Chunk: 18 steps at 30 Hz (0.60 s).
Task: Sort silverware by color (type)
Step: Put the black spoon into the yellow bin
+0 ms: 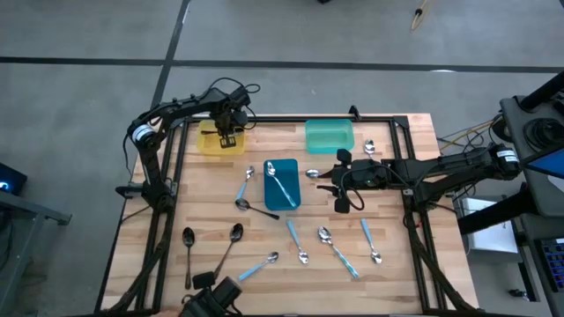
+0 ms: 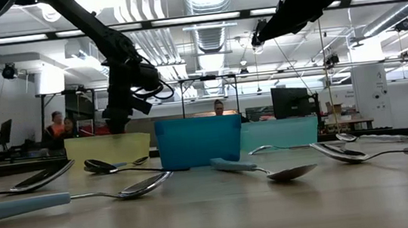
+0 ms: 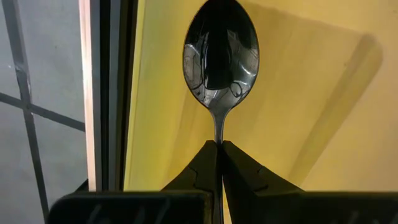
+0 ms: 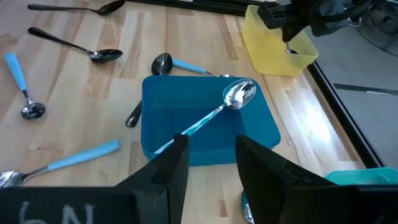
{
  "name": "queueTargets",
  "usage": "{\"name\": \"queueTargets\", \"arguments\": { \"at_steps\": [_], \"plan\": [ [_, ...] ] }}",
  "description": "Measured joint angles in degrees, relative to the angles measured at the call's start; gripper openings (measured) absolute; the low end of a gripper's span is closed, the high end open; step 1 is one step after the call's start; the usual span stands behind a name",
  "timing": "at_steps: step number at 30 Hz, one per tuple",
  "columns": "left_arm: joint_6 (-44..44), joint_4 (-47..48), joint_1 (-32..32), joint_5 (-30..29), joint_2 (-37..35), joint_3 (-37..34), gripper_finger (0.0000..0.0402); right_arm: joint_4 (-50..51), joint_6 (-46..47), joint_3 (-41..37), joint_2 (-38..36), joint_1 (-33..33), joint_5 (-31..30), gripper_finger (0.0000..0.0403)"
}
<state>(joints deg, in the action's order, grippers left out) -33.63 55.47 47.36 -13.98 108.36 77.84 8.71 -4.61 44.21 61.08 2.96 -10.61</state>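
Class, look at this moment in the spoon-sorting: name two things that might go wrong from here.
1. The left gripper pinches the dark spoon only at its thin neck above the yellow tray; it might swing or slip.
2. The blue-handled spoon lies propped across the blue tray rim and may tip out.

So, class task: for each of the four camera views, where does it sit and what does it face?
High: overhead, straight down on table and both arms.
Low: table height, level past spoons into the room; arms above.
Left wrist: left gripper shut on dark spoon over yellow tray.
Right wrist: open right gripper facing blue tray, also in high view.
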Motion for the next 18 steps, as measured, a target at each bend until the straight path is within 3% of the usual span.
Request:
{"name": "queueTargets", "arguments": {
  "at_steps": [18],
  "plan": [
    [1.16,-0.66,-0.01,0.0,0.0,-0.68,0.0,0.04,-0.01,0.0,0.0,0.0,0.0,0.0123]
  ]
}}
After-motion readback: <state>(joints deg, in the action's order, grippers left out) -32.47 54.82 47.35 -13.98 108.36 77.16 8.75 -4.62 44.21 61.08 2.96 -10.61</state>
